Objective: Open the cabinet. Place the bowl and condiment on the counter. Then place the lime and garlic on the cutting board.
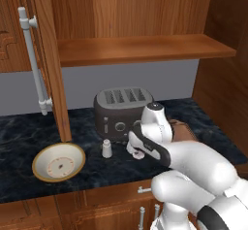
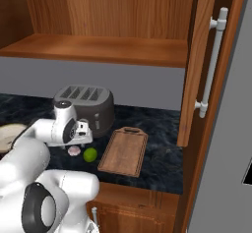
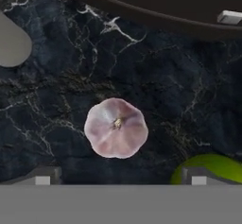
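The cabinet [image 1: 145, 49] stands open, and its wooden shelf is bare. The bowl [image 1: 59, 162] sits on the black counter [image 1: 19, 132] at the left, with the grey-white condiment shaker [image 1: 107, 149] to its right. My gripper [image 3: 120, 176] hangs open just above the pink-white garlic [image 3: 116, 128], fingertips [image 3: 45, 176] spread wide to either side of it. The lime [image 3: 212, 167] lies right beside the garlic. From the right base view the garlic [image 2: 74, 150] and lime [image 2: 90, 154] rest on the counter left of the cutting board [image 2: 124, 151], under my gripper [image 2: 78, 141].
A dark four-slot toaster [image 1: 121, 110] stands just behind my hand. The open left door [image 1: 48, 54] and right door [image 2: 197, 55] jut out over the counter. A grey wall runs behind. Lower cabinets sit under the wooden front edge [image 1: 97, 195].
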